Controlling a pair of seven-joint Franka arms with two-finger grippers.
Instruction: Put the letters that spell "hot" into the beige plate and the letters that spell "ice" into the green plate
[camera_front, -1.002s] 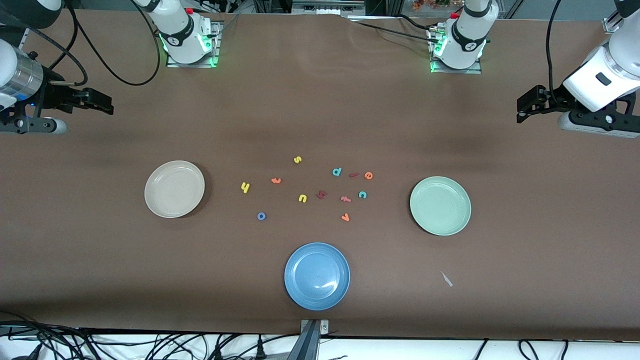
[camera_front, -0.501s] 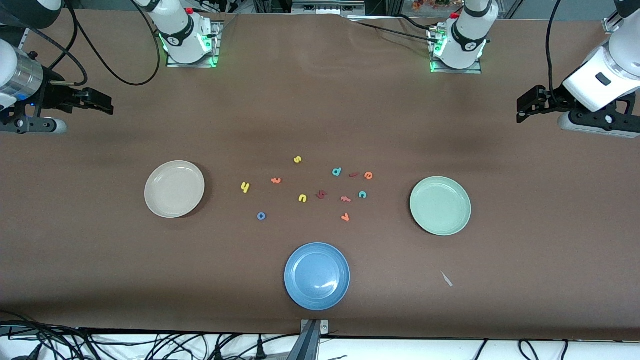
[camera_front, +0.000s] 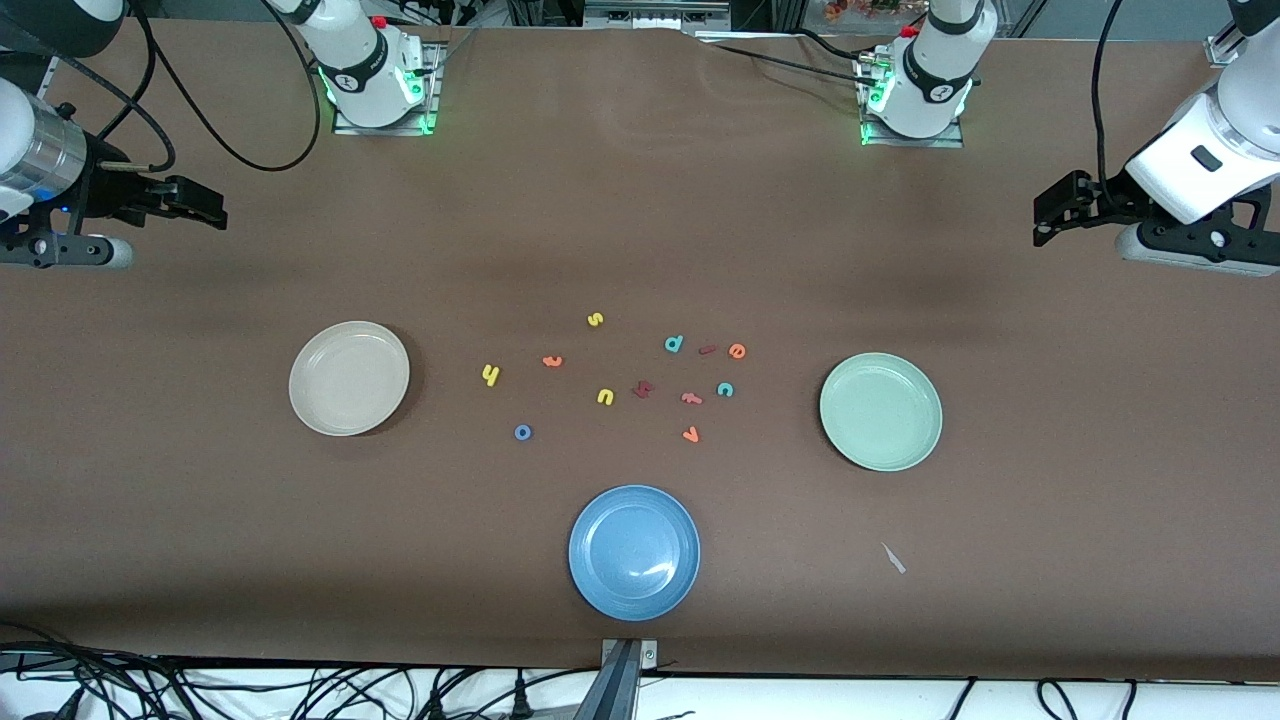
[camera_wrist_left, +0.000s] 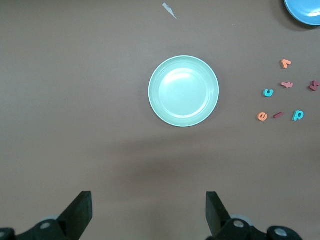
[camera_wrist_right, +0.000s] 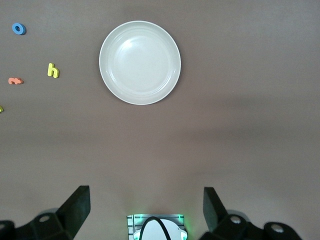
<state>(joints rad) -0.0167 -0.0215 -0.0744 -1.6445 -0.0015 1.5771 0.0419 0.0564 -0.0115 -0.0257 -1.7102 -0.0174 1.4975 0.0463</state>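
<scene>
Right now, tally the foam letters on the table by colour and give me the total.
Yellow letters: 3
Orange letters: 4
Teal letters: 2
Dark red letters: 2
Blue letters: 1
Total: 12

A matt brown cloth-like cover with faint creases spreads under everything. On it, the beige plate, the green plate and the blue plate look smooth with a soft sheen. The small letters scattered between the plates look like dull foam.
</scene>
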